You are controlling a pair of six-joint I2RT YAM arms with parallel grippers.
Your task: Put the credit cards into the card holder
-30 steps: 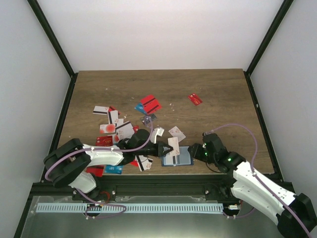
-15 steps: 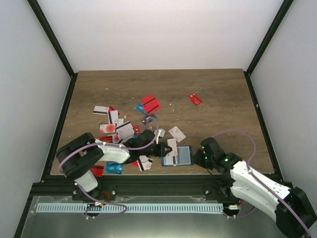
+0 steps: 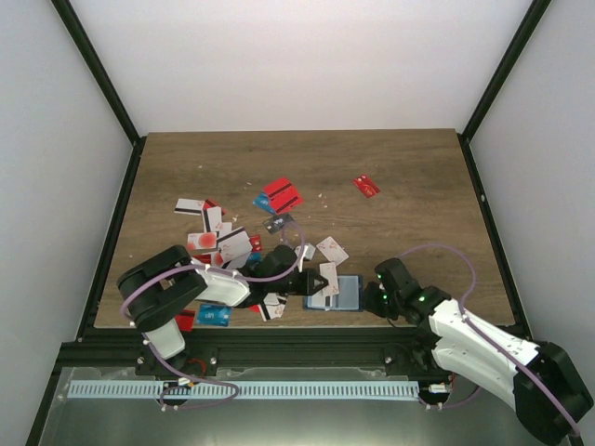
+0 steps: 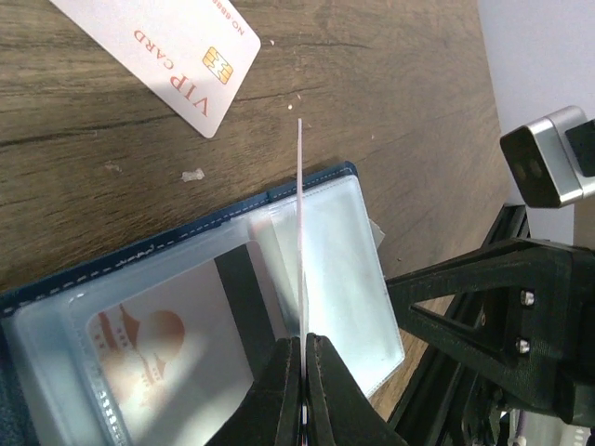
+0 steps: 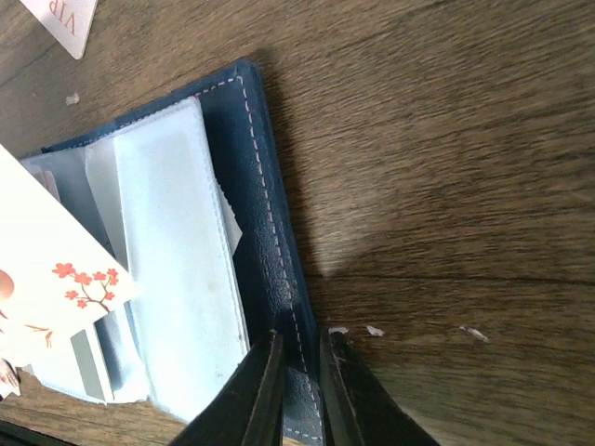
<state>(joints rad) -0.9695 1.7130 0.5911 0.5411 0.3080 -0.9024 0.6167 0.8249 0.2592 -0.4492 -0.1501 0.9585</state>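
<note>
The navy card holder (image 3: 346, 294) lies open near the table's front edge, its clear sleeves (image 4: 358, 269) facing up, one with a striped card inside. My left gripper (image 4: 303, 342) is shut on a white credit card (image 4: 300, 232), held on edge just above the sleeves (image 5: 177, 232). From the right, that card (image 5: 51, 265) shows red flowers. My right gripper (image 5: 299, 351) is shut on the holder's stitched right edge (image 5: 265, 214), one finger on each side. In the top view the left gripper (image 3: 322, 280) and right gripper (image 3: 368, 298) flank the holder.
Several loose credit cards lie around: a white VIP card (image 4: 163, 46) just beyond the holder, red ones (image 3: 282, 195) mid-table, one red (image 3: 366, 186) far right, white ones (image 3: 214, 220) at left, a light-blue one (image 3: 212, 317) by the front edge. The right arm's link (image 4: 502, 307) is close beside the holder.
The right gripper has dropped toward the front edge and closed on the holder's right edge. The left gripper has lowered the white card toward the sleeves.
</note>
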